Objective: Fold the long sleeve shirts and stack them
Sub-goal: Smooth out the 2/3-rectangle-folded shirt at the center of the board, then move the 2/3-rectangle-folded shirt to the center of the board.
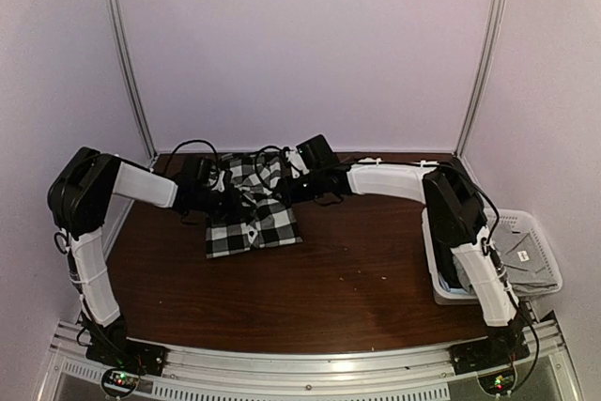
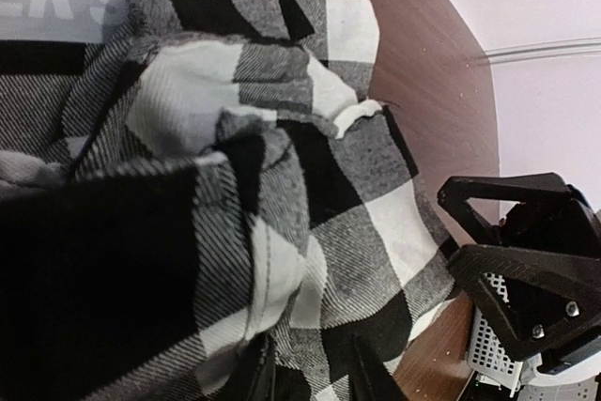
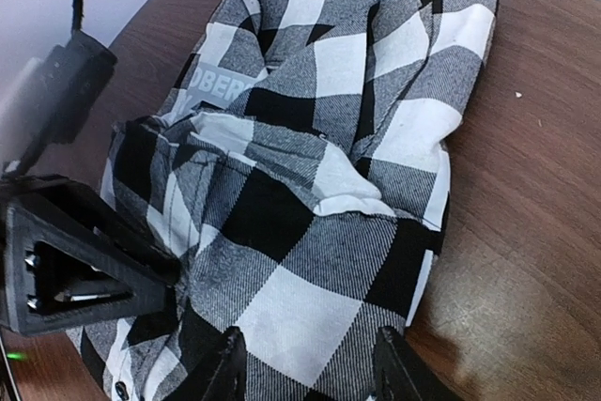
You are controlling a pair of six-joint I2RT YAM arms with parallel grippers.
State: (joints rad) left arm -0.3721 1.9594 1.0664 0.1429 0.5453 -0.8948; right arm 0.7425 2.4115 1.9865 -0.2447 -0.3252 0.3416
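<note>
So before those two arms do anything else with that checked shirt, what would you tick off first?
1. Checked shirt fully on the table: ok.
2. Shirt lying flat: not ok, it is bunched and creased.
3. Left gripper gripping cloth: cannot tell, cloth bunches between its fingers.
4. Right gripper gripping cloth: not ok, jaws wide apart over the fabric.
5. Grippers apart from each other: ok, one at each side of the shirt.
6. Grey shirt out of the way: ok, in the basket at the right.
</note>
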